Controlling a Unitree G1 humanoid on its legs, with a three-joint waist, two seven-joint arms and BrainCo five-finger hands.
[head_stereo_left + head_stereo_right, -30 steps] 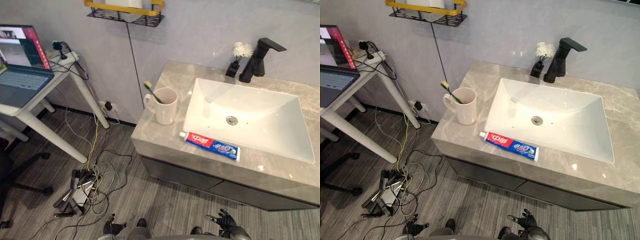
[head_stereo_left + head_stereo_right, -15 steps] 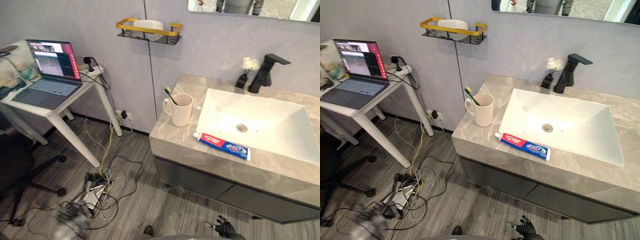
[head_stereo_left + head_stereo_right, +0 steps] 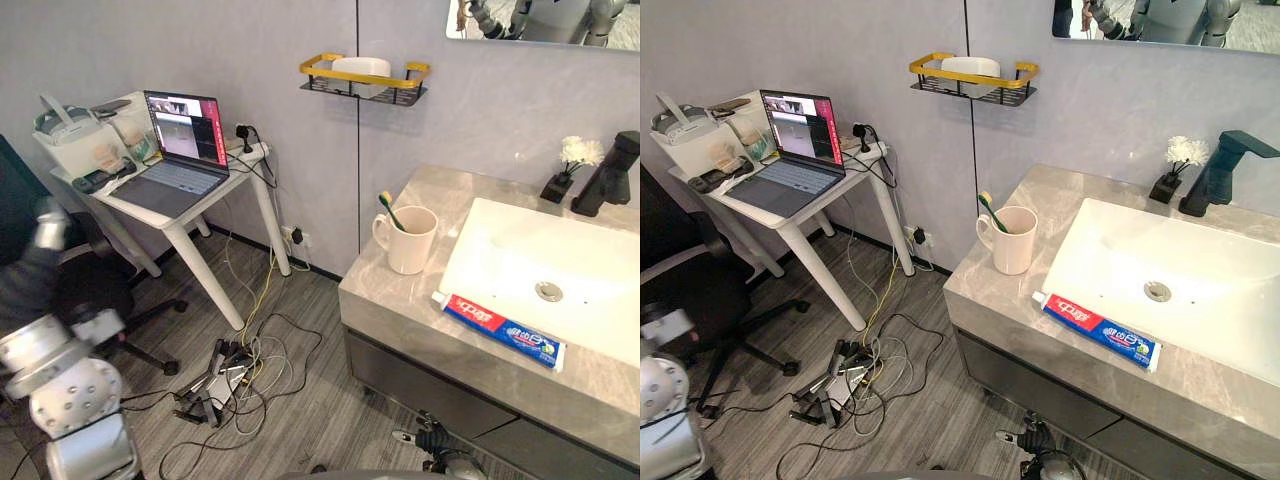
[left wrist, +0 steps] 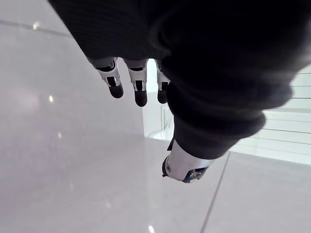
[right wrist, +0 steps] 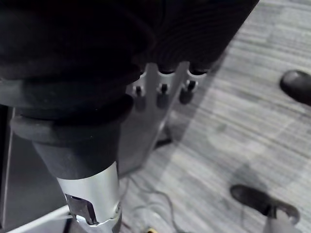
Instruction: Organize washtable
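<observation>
Hanging low before the washtable (image 3: 395, 300), the right hand (image 3: 440, 443) is dangling with its fingers loose and slack, gripping nothing; floorboards are showing past the fingertips in its wrist view. The left hand (image 4: 140, 91) is pointing relaxed, empty fingers at a pale, bare surface, well apart from anything on the counter.

The toothpaste tube (image 3: 505, 329) is lying flat on the front strip of counter, above and ahead of the right fingers, just beside the rim of the sink (image 3: 600, 290). The cup (image 3: 411, 240) is standing upright farther from those fingers, toward the left hand's side, with the toothbrush (image 3: 389, 208) leaning inside it.

Risks, as I am judging them:
- Both hands are sitting well apart from the work, so any reach is going to be long.
- Fingers rising from under the counter lip could end up striking its edge.
- A sweeping contact could be nudging the tube into the sink or off the front.
- A wide approach to the cup could be catching the toothbrush and tipping the cup over.
</observation>
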